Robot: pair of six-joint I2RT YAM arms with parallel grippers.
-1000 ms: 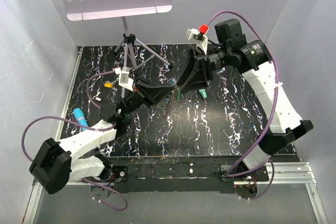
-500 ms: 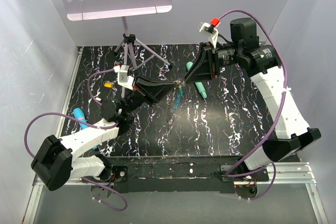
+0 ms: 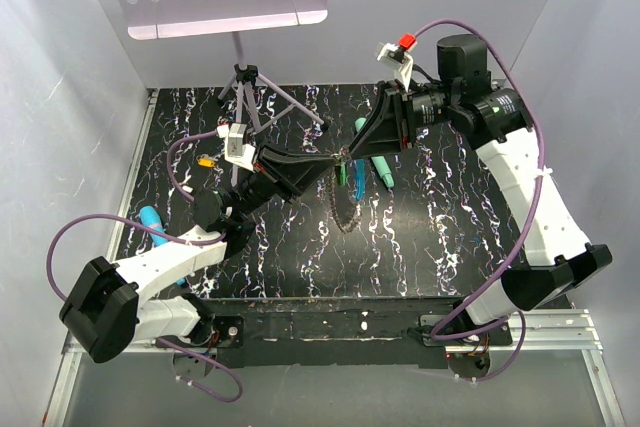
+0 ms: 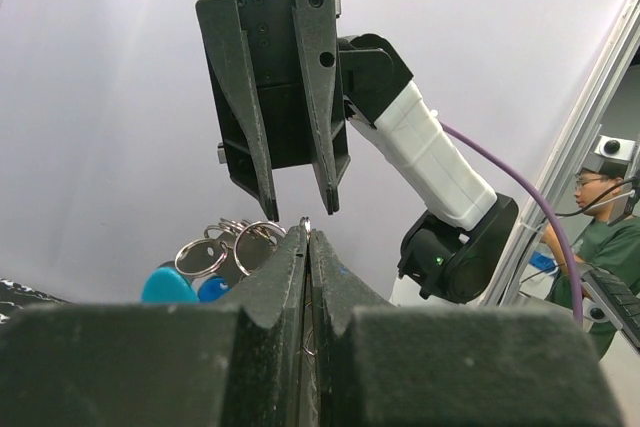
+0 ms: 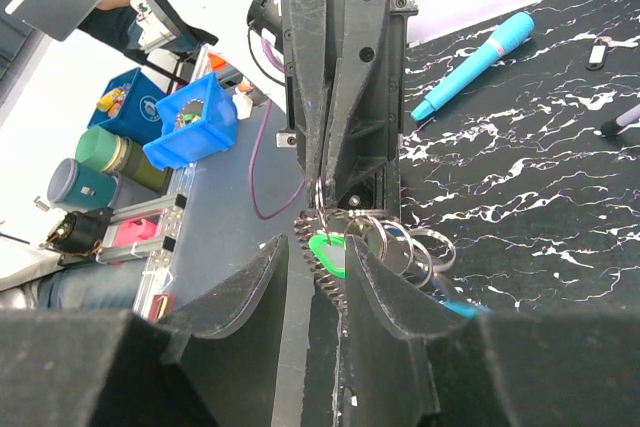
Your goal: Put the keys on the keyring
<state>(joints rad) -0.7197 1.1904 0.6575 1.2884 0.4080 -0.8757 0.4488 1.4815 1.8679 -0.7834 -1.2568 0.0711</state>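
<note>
At far left the yellow-orange key (image 3: 205, 160) lies on the table (image 3: 420, 247), well apart from the work. The left gripper (image 4: 307, 232) is clamped shut on a wire loop of the keyring (image 3: 347, 209), whose chain hangs in mid-air. Facing it, the right gripper (image 4: 300, 209) stands with jaws parted, the light green key (image 5: 325, 250) at its tips. Best to hold the left rigid and close the right squarely on the key's head, lest it twist.

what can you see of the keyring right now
The keyring is a cluster of thin silvery rings with a fine grey chain hanging loose below and blue plastic bits. It is held above the table, one ring pinched in the shut left gripper. The open right gripper straddles it; a light green key sits among the rings.
</note>
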